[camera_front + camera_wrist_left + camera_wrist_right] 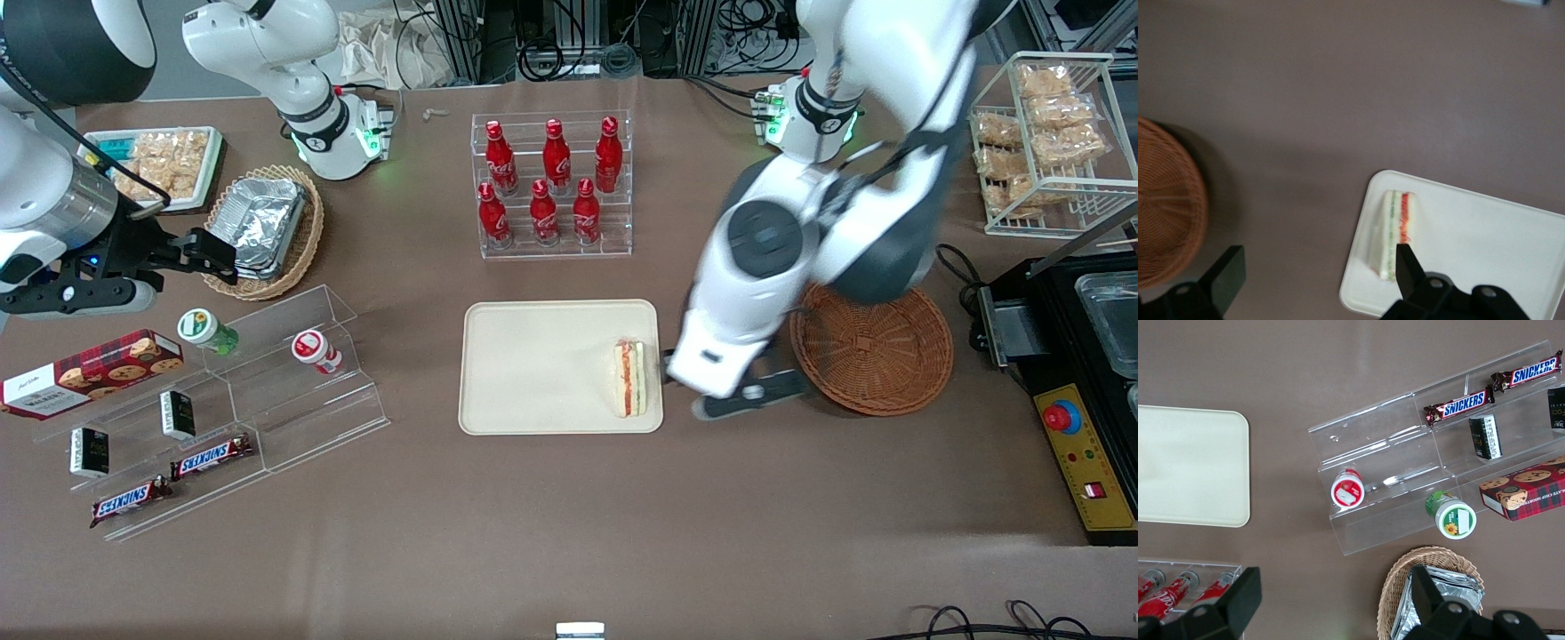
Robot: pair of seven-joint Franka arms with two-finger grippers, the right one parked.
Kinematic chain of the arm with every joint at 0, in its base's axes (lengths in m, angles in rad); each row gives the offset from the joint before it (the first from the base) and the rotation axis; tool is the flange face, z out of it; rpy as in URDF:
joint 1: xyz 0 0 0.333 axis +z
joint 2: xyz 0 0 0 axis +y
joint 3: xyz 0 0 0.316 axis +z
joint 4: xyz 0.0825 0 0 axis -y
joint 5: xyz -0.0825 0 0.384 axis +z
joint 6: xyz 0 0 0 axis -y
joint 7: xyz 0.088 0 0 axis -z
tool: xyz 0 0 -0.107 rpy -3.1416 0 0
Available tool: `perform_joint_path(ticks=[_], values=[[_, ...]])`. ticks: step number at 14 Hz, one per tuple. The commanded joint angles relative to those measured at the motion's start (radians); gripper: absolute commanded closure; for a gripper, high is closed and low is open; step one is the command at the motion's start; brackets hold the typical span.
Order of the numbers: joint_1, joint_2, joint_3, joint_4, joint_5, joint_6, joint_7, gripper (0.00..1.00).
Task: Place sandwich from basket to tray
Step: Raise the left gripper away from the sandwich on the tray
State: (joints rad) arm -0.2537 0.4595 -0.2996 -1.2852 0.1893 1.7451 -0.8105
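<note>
Sandwich [629, 379]: one, lying on the tray [533, 373] at the edge toward the working arm's end of the counter [569, 533], filling layers facing up; delivery appears done. Claw [711, 396]: released, fingers spread and empty, high over the counter between tray and basket, beside the sandwich and not touching it. Basket [876, 356]: empty; judged remaining, only the arm's retreat.

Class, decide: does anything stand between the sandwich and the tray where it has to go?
Nothing does: the triangular white-bread sandwich already lies on the cream rectangular tray. The open gripper hovers between tray and empty reddish-brown wicker basket.
</note>
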Motion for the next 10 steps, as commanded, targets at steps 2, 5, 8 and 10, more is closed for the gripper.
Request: perform_joint_path(ticks=[2, 5, 8, 10], values=[[0.146, -0.155, -0.004, -0.046, -0.095, -0.136, 0.216, 0.00], [0.295, -0.275, -0.004, -0.155, -0.169, -0.158, 0.412, 0.00], [0.407, -0.364, -0.003, -0.275, -0.174, -0.121, 0.586, 0.00], [0.460, -0.398, -0.001, -0.334, -0.172, -0.115, 0.669, 0.00]])
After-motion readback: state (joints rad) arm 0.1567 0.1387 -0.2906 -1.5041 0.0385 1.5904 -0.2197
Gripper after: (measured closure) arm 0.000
